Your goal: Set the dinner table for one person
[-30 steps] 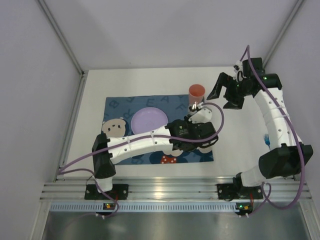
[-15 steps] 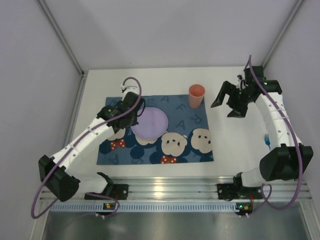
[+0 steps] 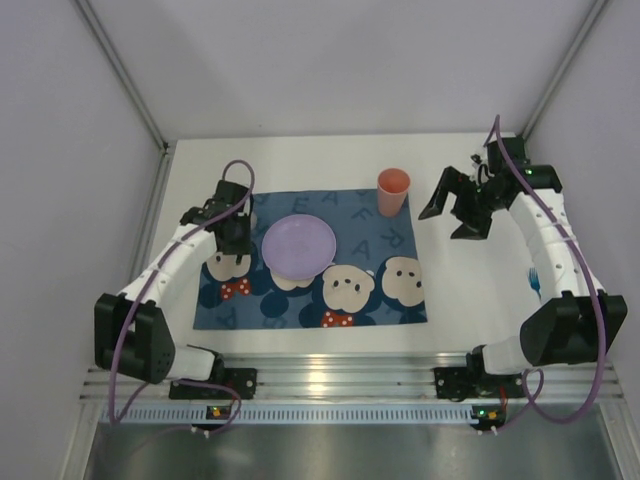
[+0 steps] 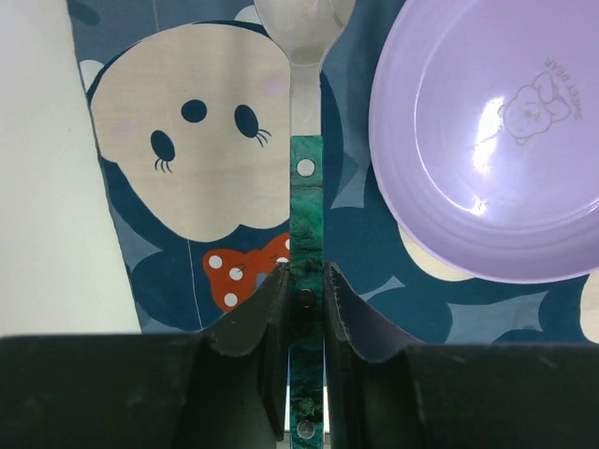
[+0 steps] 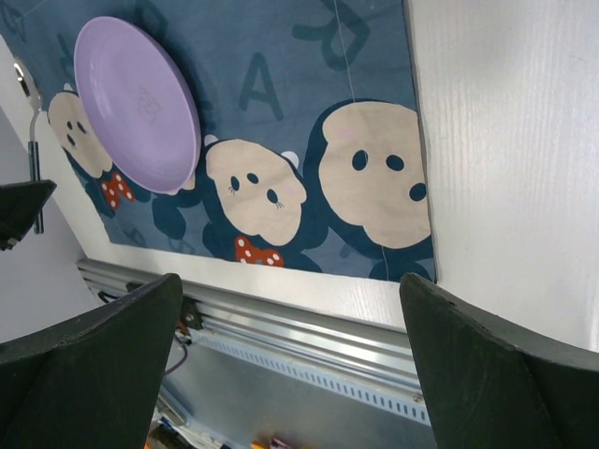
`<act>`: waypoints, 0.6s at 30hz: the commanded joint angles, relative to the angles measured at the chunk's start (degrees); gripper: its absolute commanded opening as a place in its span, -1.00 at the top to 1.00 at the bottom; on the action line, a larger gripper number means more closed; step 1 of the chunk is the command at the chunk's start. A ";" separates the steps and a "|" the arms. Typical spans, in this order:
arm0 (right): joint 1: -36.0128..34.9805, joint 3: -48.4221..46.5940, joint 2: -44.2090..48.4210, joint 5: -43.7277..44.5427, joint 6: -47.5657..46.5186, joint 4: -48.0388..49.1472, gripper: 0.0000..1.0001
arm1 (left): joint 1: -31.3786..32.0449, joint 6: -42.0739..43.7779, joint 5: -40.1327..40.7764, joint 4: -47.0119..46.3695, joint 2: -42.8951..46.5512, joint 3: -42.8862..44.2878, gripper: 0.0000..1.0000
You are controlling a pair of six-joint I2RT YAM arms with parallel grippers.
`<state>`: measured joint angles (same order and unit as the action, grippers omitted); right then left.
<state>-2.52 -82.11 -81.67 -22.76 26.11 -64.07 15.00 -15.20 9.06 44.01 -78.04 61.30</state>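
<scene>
Pale grey walls close in the dinner table (image 3: 470,290), a plain white tabletop that fills the middle of the top view, from the far corner down to the metal rail along the bottom edge. On its centre-left lies a dark blue mat (image 3: 392,240) printed with cartoon mouse faces and letters. The right gripper (image 3: 450,215) hangs above bare table at the upper right, its jaws spread wide and holding nothing; its own camera shows both fingers far apart at the lower corners. The left gripper (image 3: 232,232) sits over the mat's upper left corner. A lilac plate (image 3: 298,246) rests on the mat just right of it, and a salmon cup (image 3: 393,190) stands upright at the mat's top edge. In the left wrist view the left gripper's jaws (image 4: 305,281) pinch the green handle of a spoon (image 4: 306,178), its metal bowl at the top edge of the frame, just left of the plate. The spoon is held clear of the mat.
</scene>
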 commanded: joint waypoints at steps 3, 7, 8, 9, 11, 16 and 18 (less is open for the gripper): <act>-1.25 0.80 2.04 -1.40 -0.27 2.11 -0.99 | -0.94 3.43 -0.81 -4.72 -3.16 -1.18 1.00; -1.61 0.81 1.78 -1.93 -0.18 2.02 -0.99 | -0.94 1.41 -0.01 -4.20 -6.68 -2.41 1.00; -1.78 0.72 1.69 -1.93 -0.18 1.94 -0.99 | -0.94 0.79 -0.09 -4.28 -7.21 -3.19 1.00; -1.87 0.46 1.60 -1.93 -0.35 1.85 -0.99 | -0.94 0.44 -0.09 -4.20 -8.00 -3.55 1.00; -2.04 0.28 1.34 -1.93 -0.36 1.59 -1.00 | -1.03 -0.52 0.17 -4.46 -9.05 -4.69 1.00; -2.13 0.19 0.63 -1.67 -0.53 1.50 -0.99 | -1.03 -3.07 -0.62 -3.32 -13.01 -4.96 1.00; -2.13 0.10 0.46 -1.23 -0.62 1.41 -0.99 | -1.03 -3.43 -0.62 -3.14 -13.45 -5.05 0.84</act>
<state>-4.03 -81.01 -81.47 -23.88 26.00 -63.90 14.33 -16.62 8.40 41.19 -91.02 56.75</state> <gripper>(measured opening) 0.996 0.222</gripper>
